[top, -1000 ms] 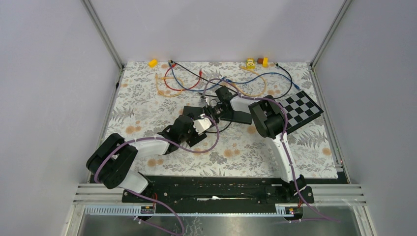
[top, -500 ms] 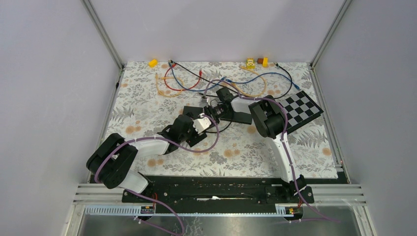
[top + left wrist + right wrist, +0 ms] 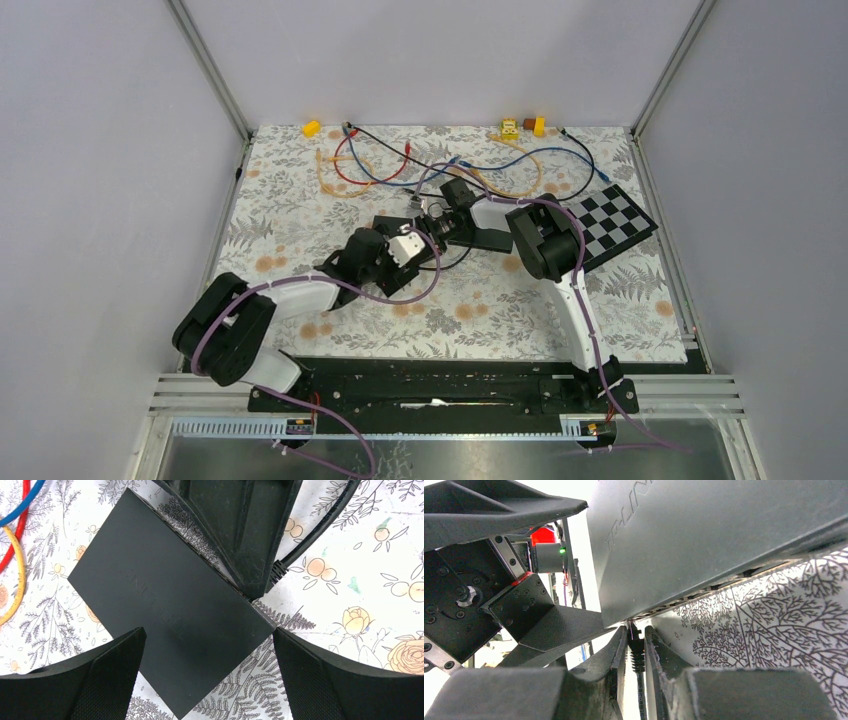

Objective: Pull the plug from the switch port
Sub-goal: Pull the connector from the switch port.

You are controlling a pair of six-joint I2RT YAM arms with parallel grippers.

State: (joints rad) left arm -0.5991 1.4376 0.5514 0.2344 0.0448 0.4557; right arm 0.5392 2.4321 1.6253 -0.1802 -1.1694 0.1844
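left gripper (image 3: 207, 636) has drawn back a little and spread wide above the switch (image 3: 165, 600). right gripper (image 3: 636, 631) pinches the plug (image 3: 637, 655) at the switch's edge; it seems still plugged in.

the switch (image 3: 165, 605) is smooth matt black plastic, the plug (image 3: 636, 652) ribbed black plastic, the table cover (image 3: 360, 595) printed, matt.
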